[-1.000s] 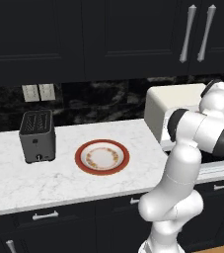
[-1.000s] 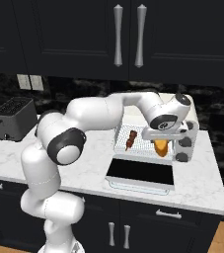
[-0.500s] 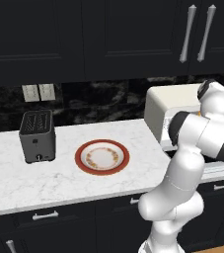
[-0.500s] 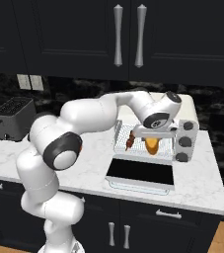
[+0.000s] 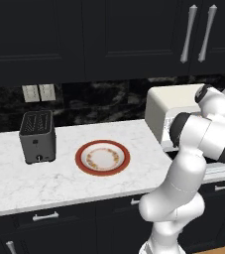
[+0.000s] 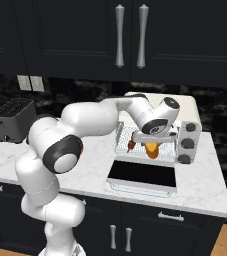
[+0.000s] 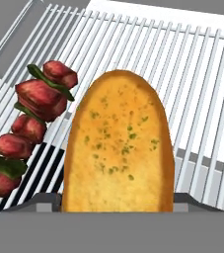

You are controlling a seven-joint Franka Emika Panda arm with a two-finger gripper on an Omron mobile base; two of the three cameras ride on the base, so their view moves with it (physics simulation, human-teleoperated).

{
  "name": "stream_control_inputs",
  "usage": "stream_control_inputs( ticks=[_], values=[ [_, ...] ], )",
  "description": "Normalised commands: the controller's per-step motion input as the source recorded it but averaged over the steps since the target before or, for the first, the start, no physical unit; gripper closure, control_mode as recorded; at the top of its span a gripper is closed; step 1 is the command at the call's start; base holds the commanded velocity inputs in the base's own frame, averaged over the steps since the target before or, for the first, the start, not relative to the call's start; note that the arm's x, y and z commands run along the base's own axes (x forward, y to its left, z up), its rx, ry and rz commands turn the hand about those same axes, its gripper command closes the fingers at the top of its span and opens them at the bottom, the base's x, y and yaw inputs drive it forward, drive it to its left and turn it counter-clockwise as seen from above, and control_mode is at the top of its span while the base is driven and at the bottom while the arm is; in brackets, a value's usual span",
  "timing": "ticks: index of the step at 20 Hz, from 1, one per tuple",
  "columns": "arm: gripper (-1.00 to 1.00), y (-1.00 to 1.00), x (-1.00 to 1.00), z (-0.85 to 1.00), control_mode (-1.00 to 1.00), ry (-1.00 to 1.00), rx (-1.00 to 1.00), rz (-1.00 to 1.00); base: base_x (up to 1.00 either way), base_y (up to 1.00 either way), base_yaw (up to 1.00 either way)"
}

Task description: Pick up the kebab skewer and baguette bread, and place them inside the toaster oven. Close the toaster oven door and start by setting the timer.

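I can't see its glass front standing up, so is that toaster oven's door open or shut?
Open. The toaster oven door lies folded down flat in front of the toaster oven, and its wire rack is exposed.

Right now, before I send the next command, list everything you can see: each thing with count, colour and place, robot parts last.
baguette bread: one, golden-orange, on the oven rack, right of the skewer in the hand view.
kebab skewer: one, dark red and green chunks, on the rack.
toaster oven: one, cream-white, right end of the counter.
toaster oven door: one, dark glass, folded down open.
plate: one, red-rimmed, mid counter.
slot toaster: one, dark grey, left on the counter.
gripper: one, at the oven mouth over the bread; grip unclear.
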Motion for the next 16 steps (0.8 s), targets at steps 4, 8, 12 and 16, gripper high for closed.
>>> stream_control_inputs(
  ticks=[4, 8, 12, 16],
  values=[
    [-1.00, 0.00, 0.00, 0.00, -1.00, 0.00, 0.00, 0.00, 0.00, 0.00, 0.00],
    [-1.00, 0.00, 0.00, 0.00, -1.00, 0.00, 0.00, 0.00, 0.00, 0.00, 0.00],
    [-1.00, 0.00, -0.01, 0.13, -1.00, -0.02, 0.00, 0.00, 0.00, 0.00, 0.00],
    [-1.00, 0.00, -0.27, 0.42, -1.00, -0.09, -0.02, 0.00, 0.00, 0.00, 0.00]
  ],
)
